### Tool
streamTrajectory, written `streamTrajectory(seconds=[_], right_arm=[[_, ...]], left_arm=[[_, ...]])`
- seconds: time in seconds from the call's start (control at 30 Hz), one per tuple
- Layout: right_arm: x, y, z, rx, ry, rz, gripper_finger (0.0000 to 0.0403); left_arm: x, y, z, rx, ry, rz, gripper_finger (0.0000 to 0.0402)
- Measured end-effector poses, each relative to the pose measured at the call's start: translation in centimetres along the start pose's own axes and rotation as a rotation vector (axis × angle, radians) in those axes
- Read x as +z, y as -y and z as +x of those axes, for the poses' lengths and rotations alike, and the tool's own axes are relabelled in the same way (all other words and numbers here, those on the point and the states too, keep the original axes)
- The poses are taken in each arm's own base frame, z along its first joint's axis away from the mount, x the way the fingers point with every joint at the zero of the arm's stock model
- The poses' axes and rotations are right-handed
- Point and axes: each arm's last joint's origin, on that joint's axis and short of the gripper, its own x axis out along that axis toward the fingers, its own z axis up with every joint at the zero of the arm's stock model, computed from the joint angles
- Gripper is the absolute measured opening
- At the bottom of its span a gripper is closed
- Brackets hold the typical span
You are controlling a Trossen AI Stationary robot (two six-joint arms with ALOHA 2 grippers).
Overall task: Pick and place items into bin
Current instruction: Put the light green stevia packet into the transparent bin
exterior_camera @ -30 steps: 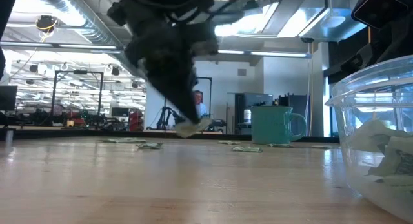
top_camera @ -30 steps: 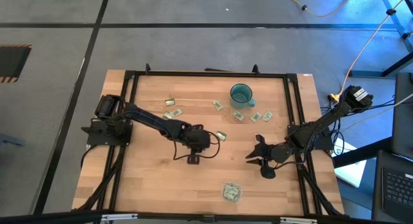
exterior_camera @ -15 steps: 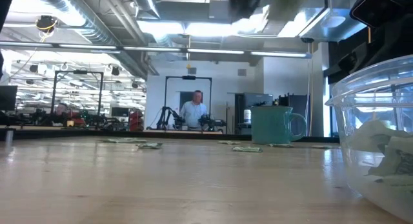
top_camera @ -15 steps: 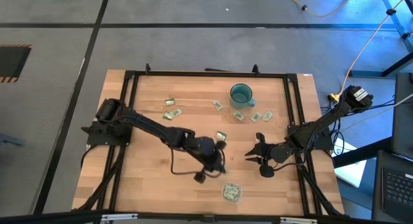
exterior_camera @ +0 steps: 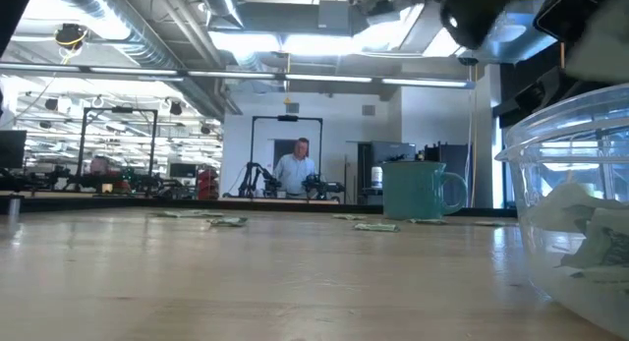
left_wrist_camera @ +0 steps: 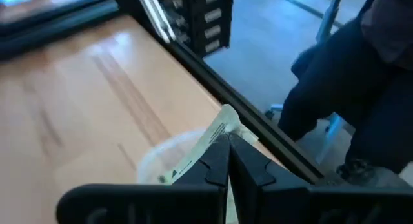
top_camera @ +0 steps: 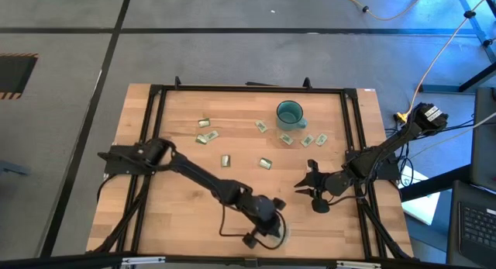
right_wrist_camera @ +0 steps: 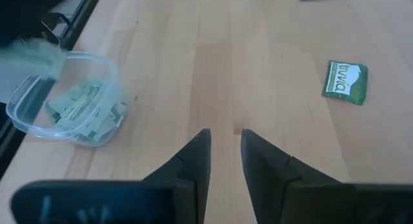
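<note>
The bin (top_camera: 280, 235), a clear round tub with several packets inside, stands near the table's front edge; it also shows in the right wrist view (right_wrist_camera: 64, 98) and at the right of the low view (exterior_camera: 580, 213). My left gripper (top_camera: 271, 222) hovers over the bin, shut on one pale green and white packet (left_wrist_camera: 213, 137). Several more packets lie flat on the wood, among them one mid-table (top_camera: 265, 163), another left of it (top_camera: 225, 160) and one in the right wrist view (right_wrist_camera: 345, 82). My right gripper (top_camera: 304, 184) waits open at the right, above bare wood. My left gripper pinches the packet by one end (left_wrist_camera: 218, 141) between its two fingertips. The fingers slant down from the table's far left. The rest of the packet sticks out past the tips, lifted clear, above the bin's rim (left_wrist_camera: 161, 153).
A teal mug (top_camera: 289, 114) stands at the far side, with packets scattered around it (top_camera: 287, 139) and at the far left (top_camera: 206, 136). A black frame (top_camera: 155, 94) borders the table. Bare wood lies between the two grippers. A person stands in the room beyond (exterior_camera: 297, 169).
My left gripper has swung from the middle of the table toward the near edge and the right, ending over the bin, rolling as it went. It has stayed shut on the packet, which has gone along, clear of the table.
</note>
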Motion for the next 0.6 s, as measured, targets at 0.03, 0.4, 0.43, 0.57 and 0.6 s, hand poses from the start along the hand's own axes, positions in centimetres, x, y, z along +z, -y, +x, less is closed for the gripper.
streamTrajectory(seconds=[0.03,0.4,0.43,0.57,0.6], right_arm=[[0.0,0.0,0.0,0.0,0.0,0.0,0.009],[0.0,0.0,0.0,0.0,0.0,0.054,0.009],[0.0,0.0,0.0,0.0,0.0,0.054,0.009],[0.0,0.0,0.0,0.001,0.0,0.061,0.009],[0.0,0.0,0.0,0.001,0.0,0.073,0.009]], left_arm=[[-0.1,0.1,0.6,-0.003,-0.005,-0.004,0.0003],[-1.3,1.3,2.1,0.145,-0.112,-0.023,0.0025],[-1.4,1.3,2.1,0.152,-0.114,-0.023,0.0031],[-1.5,1.2,2.1,0.157,-0.124,-0.049,0.0056],[-1.6,1.2,2.0,0.157,-0.135,-0.058,0.0062]])
